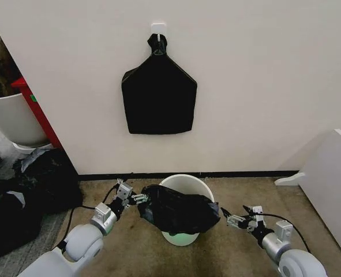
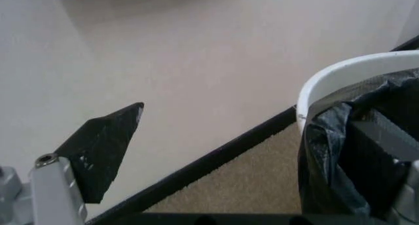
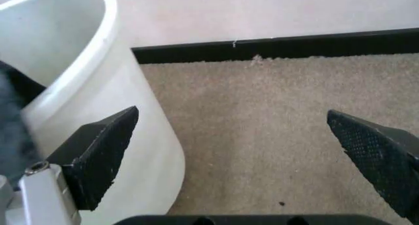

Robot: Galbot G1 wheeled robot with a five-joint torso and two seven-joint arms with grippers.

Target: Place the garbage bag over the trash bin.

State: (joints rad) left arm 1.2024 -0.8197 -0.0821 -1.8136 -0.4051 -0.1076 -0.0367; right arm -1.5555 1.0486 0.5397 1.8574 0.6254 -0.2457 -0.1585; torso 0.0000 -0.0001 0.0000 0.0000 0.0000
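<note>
Carpet by wall: left hand (image 1: 140, 198) open beside garbage bag (image 1: 179, 210) on trash bin (image 1: 187, 182), right hand (image 1: 227, 218) wide, empty.

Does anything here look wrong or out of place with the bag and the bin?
Yes. The garbage bag lies bunched across the front of the trash bin, with the back rim bare. The left gripper touches its edge; the right gripper is open beside it.

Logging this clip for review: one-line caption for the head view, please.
Left hand open by the glossy black plastic garbage bag across the small round white plastic bin; right hand open beside it.
</note>
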